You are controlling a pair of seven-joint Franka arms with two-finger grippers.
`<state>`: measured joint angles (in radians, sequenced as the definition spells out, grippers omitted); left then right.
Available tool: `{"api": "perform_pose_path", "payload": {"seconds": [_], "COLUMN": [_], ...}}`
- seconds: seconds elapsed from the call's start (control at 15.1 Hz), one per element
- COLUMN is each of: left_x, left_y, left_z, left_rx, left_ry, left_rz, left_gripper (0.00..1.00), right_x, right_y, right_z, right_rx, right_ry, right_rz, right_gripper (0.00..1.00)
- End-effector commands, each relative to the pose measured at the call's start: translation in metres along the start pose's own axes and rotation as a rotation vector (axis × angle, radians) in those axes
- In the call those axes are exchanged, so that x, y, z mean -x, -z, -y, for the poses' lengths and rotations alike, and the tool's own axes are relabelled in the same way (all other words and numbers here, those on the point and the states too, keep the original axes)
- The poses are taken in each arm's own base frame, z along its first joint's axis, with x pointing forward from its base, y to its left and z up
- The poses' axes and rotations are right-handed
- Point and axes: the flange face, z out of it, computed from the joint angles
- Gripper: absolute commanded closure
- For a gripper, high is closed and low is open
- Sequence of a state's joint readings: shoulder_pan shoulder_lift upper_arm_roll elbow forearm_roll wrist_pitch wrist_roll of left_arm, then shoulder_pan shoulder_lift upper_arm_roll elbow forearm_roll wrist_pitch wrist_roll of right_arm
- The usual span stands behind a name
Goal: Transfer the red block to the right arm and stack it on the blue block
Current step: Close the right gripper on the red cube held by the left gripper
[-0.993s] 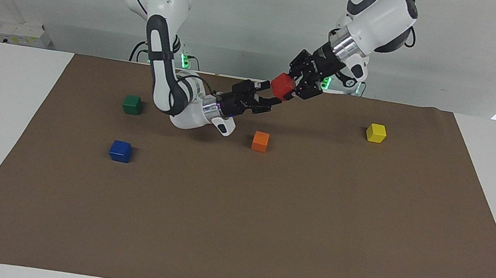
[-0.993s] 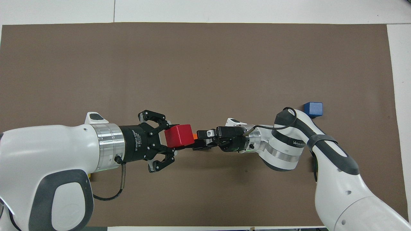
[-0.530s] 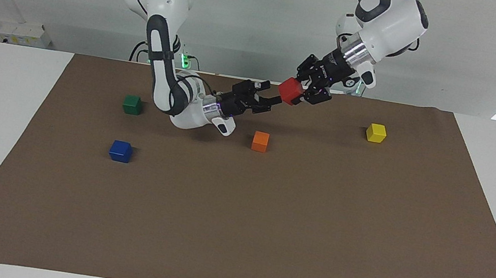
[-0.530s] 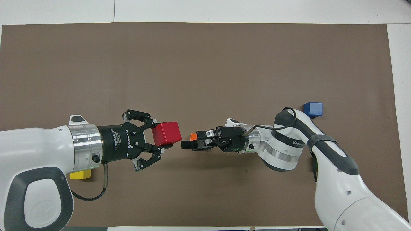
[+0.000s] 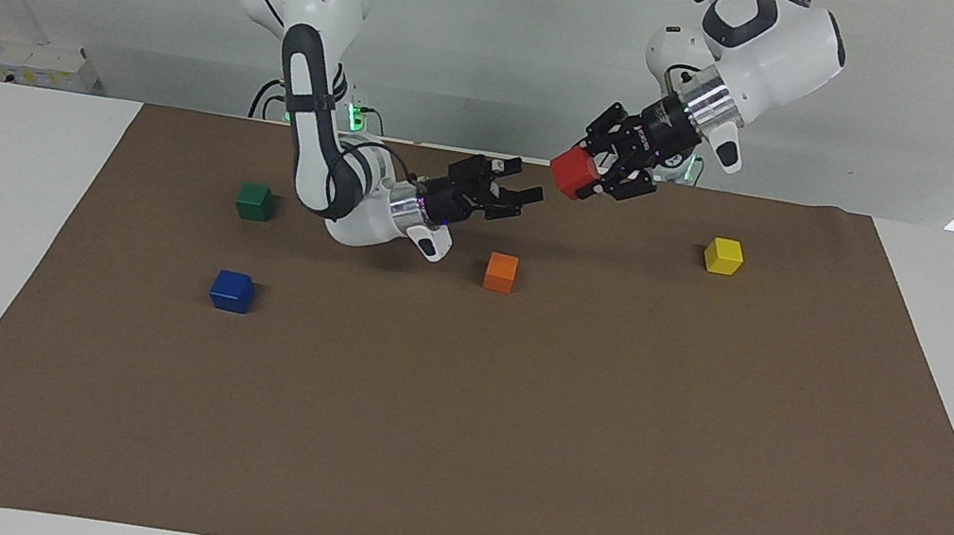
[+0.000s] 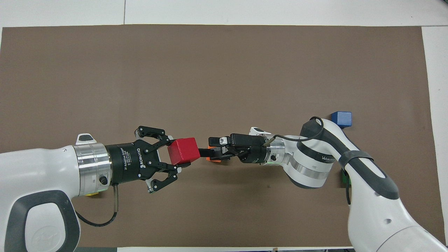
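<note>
The red block (image 5: 571, 171) hangs in the air over the middle part of the mat, and my left gripper (image 5: 584, 177) is shut on it. In the overhead view the red block (image 6: 182, 150) sits between the left gripper's (image 6: 176, 154) fingers. My right gripper (image 5: 527, 182) points at the block from a short gap away, open and empty, above the orange block. Its fingertips (image 6: 211, 140) stop just short of the block. The blue block (image 5: 231, 291) (image 6: 341, 119) rests on the mat toward the right arm's end.
An orange block (image 5: 500, 272) lies below the right gripper. A green block (image 5: 255, 201) sits nearer to the robots than the blue one. A yellow block (image 5: 723, 255) lies toward the left arm's end. A brown mat (image 5: 503, 463) covers the table.
The left gripper drew the red block back from the right gripper's fingertips, a little toward the left arm's end. The right gripper stayed open and barely shifted.
</note>
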<state>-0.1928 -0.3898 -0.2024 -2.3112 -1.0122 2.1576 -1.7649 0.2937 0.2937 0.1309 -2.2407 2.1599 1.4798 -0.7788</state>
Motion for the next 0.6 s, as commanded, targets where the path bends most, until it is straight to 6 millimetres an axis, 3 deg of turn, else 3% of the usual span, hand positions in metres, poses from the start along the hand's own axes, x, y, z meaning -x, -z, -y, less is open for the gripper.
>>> {"api": "perform_pose_path", "payload": {"seconds": [0.0, 0.53], "left_x": [-0.013, -0.007], "left_y": [0.003, -0.012], "left_z": [0.012, 0.018], "left_rx": [0.028, 0.046], "left_ry": [0.009, -0.01], "left_rz": [0.027, 0.025], "left_gripper": [1.0, 1.0], "right_x": [0.004, 0.015], "right_y": [-0.001, -0.02], "right_z": [0.005, -0.002], "right_rx": [0.021, 0.01], "right_ry": [-0.013, -0.023], "right_rz": [0.007, 0.035], "right_gripper": [0.0, 0.0]}}
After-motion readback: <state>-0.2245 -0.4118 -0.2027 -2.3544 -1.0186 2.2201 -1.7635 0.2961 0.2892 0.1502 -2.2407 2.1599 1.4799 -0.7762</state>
